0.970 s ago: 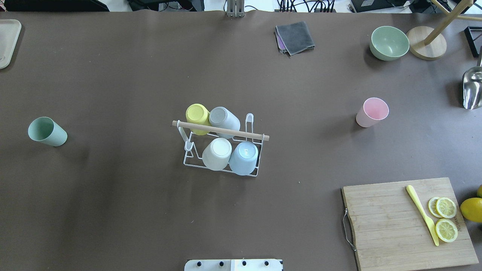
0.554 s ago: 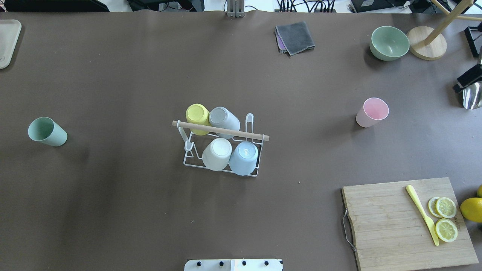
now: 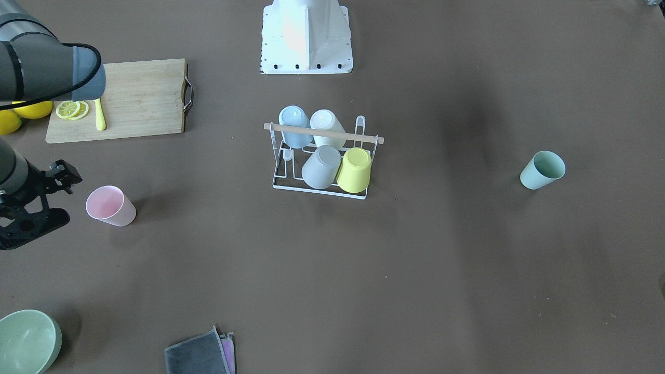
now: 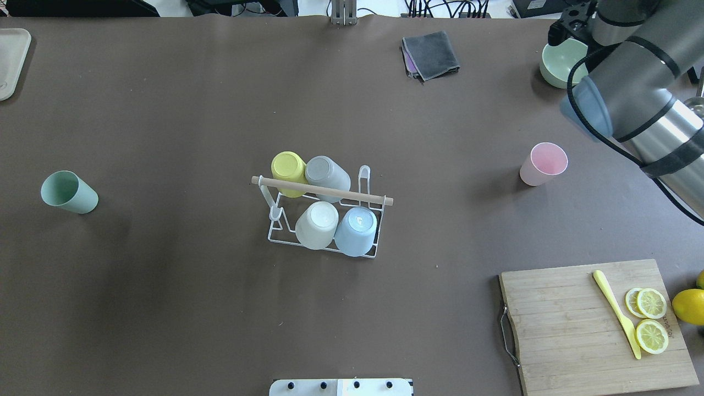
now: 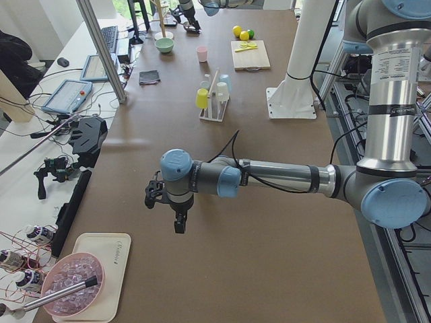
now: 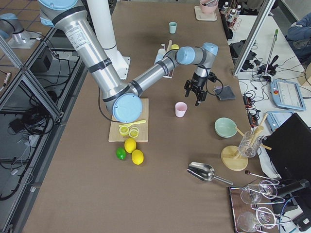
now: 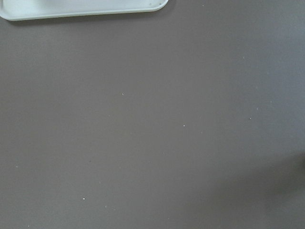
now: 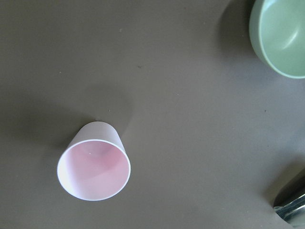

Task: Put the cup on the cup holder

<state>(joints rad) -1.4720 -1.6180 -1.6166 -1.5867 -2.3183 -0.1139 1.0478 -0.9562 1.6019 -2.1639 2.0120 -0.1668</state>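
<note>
The white wire cup holder [image 4: 322, 190] with a wooden rod handle stands mid-table, also in the front view [image 3: 323, 133]. It carries several upturned cups: yellow, grey, white and blue. A pink cup [image 4: 543, 163] stands upright to its right, mouth up in the right wrist view [image 8: 94, 166]. A green cup [image 4: 69, 191] stands far left. My right gripper [image 3: 49, 200] hovers open and empty just beyond the pink cup [image 3: 110, 205]. My left gripper [image 5: 176, 215] hangs over bare table near the left end. I cannot tell whether it is open or shut.
A green bowl [image 4: 558, 63] and a grey cloth [image 4: 430, 54] lie at the back. A cutting board [image 4: 577, 330] with lemon slices and a yellow knife sits front right. A metal scoop [image 6: 206, 171] lies at the right end, a tray [image 7: 81, 8] at the left.
My right arm has swung into the overhead view from the right edge and now covers the scoop and part of the bowl. The cups and the holder have not moved.
</note>
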